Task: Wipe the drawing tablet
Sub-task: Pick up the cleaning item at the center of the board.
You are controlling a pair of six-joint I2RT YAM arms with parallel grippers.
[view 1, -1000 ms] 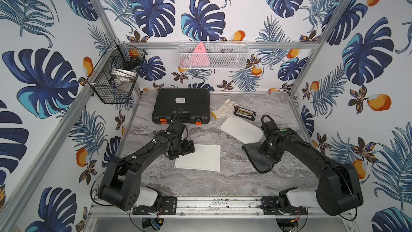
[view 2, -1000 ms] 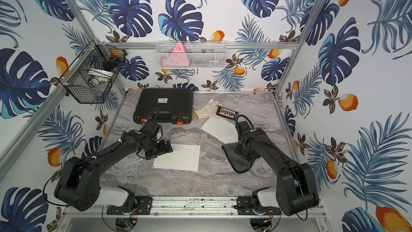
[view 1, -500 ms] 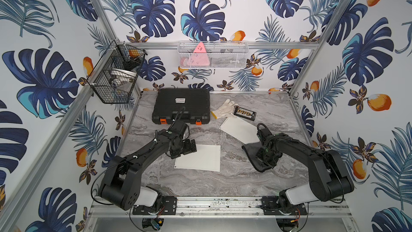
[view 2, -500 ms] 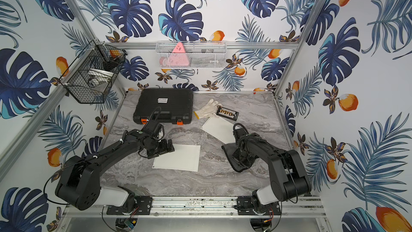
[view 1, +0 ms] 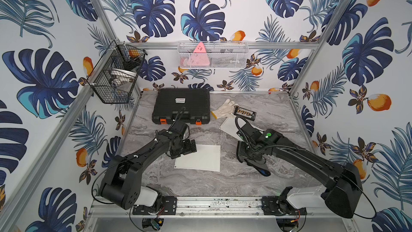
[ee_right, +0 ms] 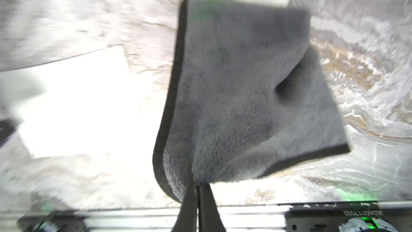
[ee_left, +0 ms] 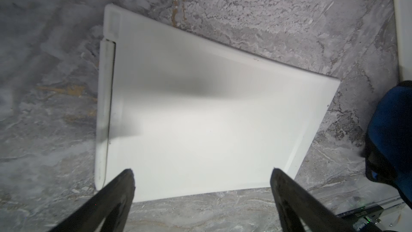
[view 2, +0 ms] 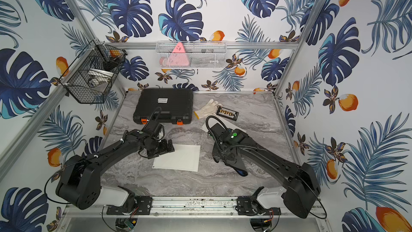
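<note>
While the right tool (ee_right: 197,186) is pinching the grey cloth (ee_right: 245,97) by its edge, jaws tight, the white drawing tablet (view 1: 200,158) is lying flat on the desk (view 1: 223,181); left tool (ee_left: 201,172) is hovering wide open, empty, over its edge; advisable: pinning that edge, dragging cloth flat.

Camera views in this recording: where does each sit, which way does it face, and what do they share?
Top views: high at the front, looking down and back over the table; left arm and right arm show whole.
Left wrist: on the left arm, looking down at the white tablet; the open left gripper frames it.
Right wrist: on the right arm, looking down at the grey cloth; the shut right gripper pinches it.
Shared: both wrist views catch tablet and cloth; both top views too.
</note>
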